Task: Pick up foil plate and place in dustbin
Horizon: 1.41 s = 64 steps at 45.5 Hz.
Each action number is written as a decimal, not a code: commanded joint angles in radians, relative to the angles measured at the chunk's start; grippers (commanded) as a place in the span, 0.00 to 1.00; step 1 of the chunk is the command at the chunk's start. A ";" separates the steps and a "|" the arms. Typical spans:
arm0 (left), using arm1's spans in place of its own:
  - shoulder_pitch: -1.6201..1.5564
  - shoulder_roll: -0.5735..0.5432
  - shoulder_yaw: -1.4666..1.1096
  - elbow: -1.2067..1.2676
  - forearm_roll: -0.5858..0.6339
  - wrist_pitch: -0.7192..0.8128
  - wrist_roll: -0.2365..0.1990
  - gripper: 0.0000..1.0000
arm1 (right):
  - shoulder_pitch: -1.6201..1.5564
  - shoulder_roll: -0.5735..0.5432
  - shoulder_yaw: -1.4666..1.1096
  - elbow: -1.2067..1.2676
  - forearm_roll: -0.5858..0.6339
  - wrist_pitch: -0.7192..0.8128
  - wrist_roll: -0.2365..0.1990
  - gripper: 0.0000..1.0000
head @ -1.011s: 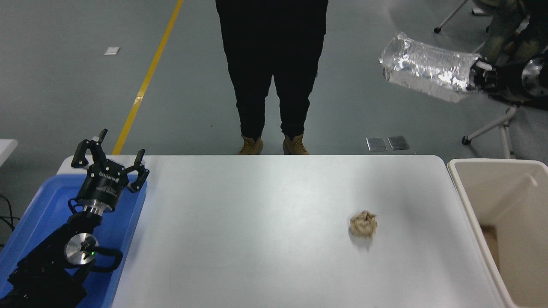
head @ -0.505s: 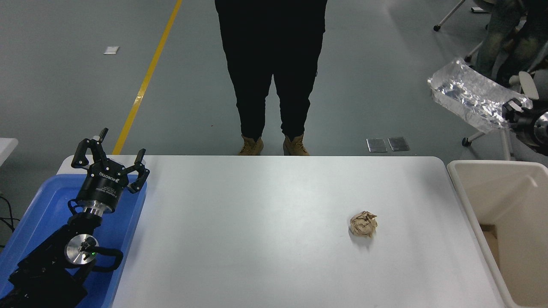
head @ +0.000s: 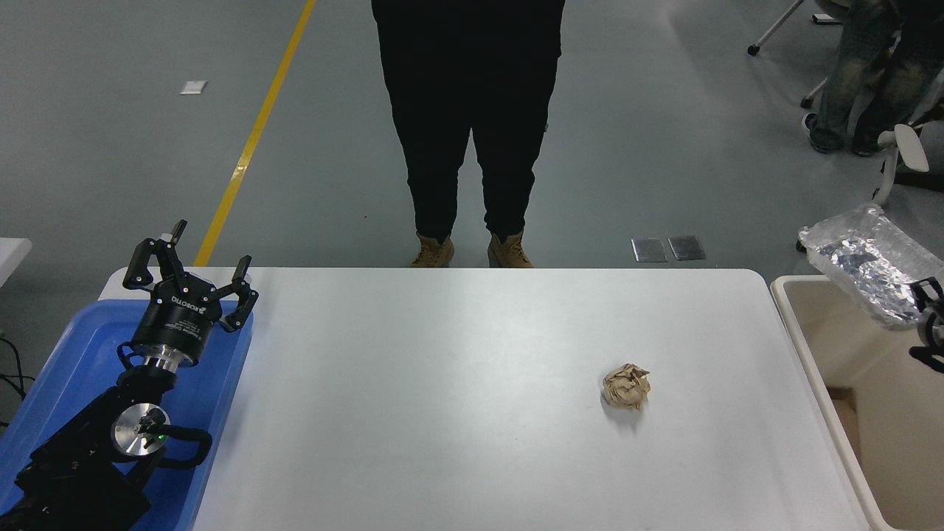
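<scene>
Descent since a second ago: crinkled silver foil plate (head: 866, 269), in the right gripper (head: 922, 299) jaws, now hangs over the cream-beige plastic dustbin (head: 811, 346), ready for release.

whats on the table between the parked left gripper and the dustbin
In the head view, only a crumpled brown paper ball lies between the left gripper and the dustbin; otherwise bare white table.

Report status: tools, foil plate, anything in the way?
Right tool shut on foil plate, above dustbin far rim. Left tool open, parked over blue tray. Nothing in the way.
</scene>
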 commanded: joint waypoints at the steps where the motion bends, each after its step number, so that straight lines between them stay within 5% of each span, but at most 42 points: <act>1: 0.000 0.000 0.000 0.000 0.000 0.000 0.000 0.98 | -0.096 0.002 0.089 -0.003 0.006 -0.041 -0.008 0.00; 36: 0.000 0.000 0.000 0.000 0.000 0.000 0.000 0.98 | -0.166 0.008 0.141 0.002 0.006 -0.058 -0.005 0.00; 37: 0.000 0.001 0.000 0.000 0.000 0.000 0.000 0.98 | -0.166 0.008 0.137 0.002 0.006 -0.058 -0.005 0.05; 40: 0.000 0.000 0.000 0.000 0.000 0.001 0.000 0.98 | -0.166 0.008 0.126 0.006 0.000 -0.056 -0.005 0.67; 42: 0.000 0.001 0.000 0.000 0.000 0.000 0.000 0.98 | -0.166 0.008 0.123 0.009 -0.006 -0.056 -0.005 0.99; 64: 0.000 0.000 0.000 0.000 0.000 0.000 0.000 0.98 | 0.131 -0.021 -0.058 0.184 -0.010 -0.040 -0.003 1.00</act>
